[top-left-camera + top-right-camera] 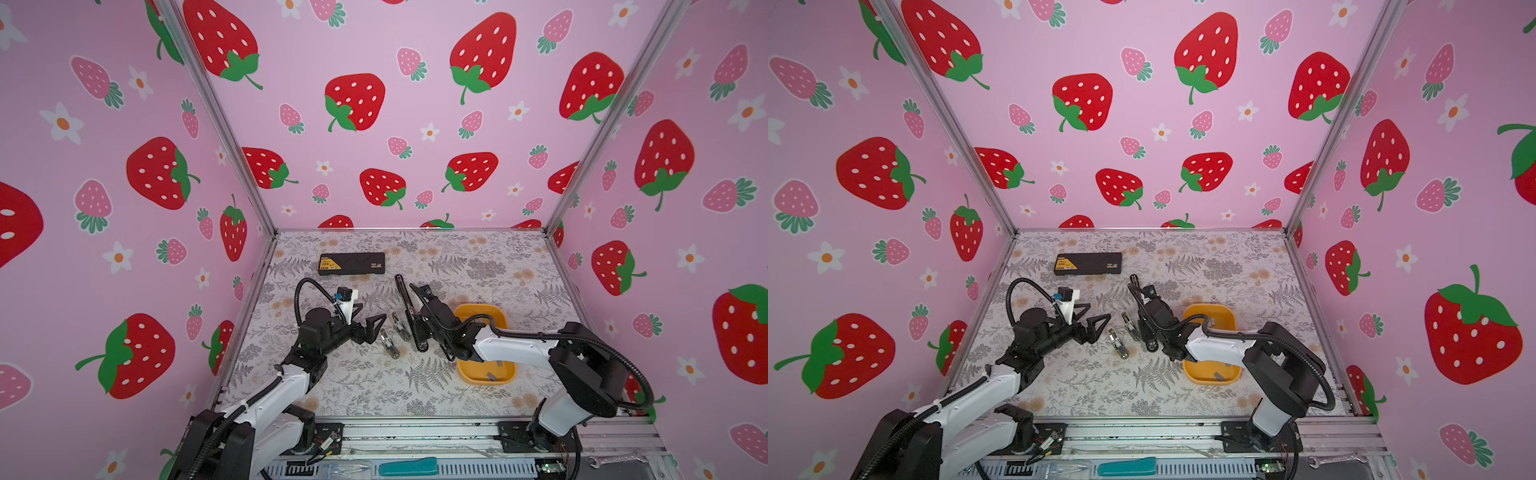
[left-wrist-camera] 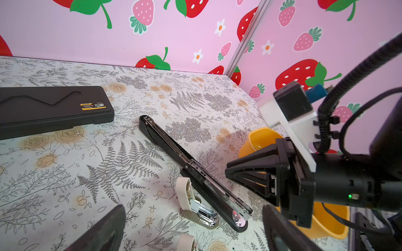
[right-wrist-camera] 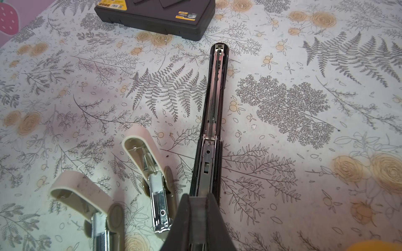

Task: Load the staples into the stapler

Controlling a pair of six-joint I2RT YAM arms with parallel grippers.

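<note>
A long black stapler (image 1: 405, 299) (image 1: 1136, 293) (image 2: 195, 171) (image 3: 214, 104) lies opened flat mid-table, its metal channel facing up. My right gripper (image 1: 417, 328) (image 1: 1148, 328) (image 3: 196, 197) is shut on a grey strip of staples (image 3: 196, 217) right over the near part of that channel. Whether the strip touches the channel I cannot tell. More staples (image 1: 492, 377) (image 1: 1219, 377) lie in the yellow tray (image 1: 478, 309) (image 1: 1208, 380) (image 2: 261, 139). My left gripper (image 1: 373, 311) (image 1: 1099, 311) (image 2: 193, 208) hangs open and empty just left of the staplers.
Two small white staplers (image 1: 389, 345) (image 1: 400, 326) (image 3: 152, 171) (image 3: 91, 206) lie open between the grippers, left of the black one. A black case (image 1: 351, 263) (image 2: 50, 108) sits at the back left. A wrench (image 1: 615, 459) lies on the front rail.
</note>
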